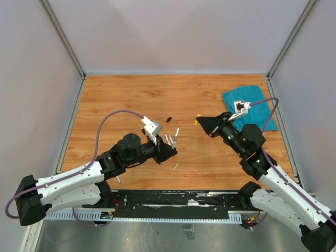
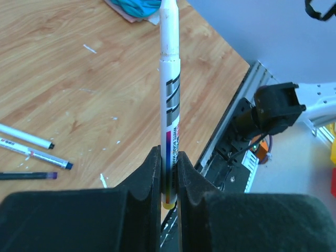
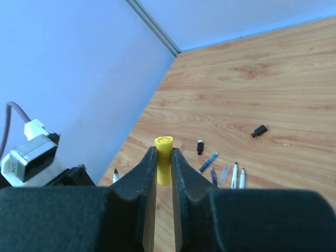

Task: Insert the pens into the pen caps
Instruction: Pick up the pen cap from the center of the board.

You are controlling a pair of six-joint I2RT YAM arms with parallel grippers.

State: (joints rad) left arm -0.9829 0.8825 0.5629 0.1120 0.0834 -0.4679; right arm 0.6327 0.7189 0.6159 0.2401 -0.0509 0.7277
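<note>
1. A white pen [image 2: 169, 94] with grey and coloured label bands sticks straight out from the pinching fingers of the left hand [image 2: 168, 159].
2. A stubby yellow cap [image 3: 164, 163] is clamped in the right hand [image 3: 162, 153], its round end facing away.
3. Several thin loose pens [image 3: 234, 175] lie close together on the surface [image 3: 273, 79].
4. One black cap [image 3: 200, 147] lies just beside them, and a second black cap [image 3: 259, 130] lies farther off.

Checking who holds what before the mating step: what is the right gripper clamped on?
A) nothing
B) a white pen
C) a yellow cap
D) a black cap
C: in the right wrist view the right gripper is shut on the yellow cap; the white pen sits in the left gripper.
</note>
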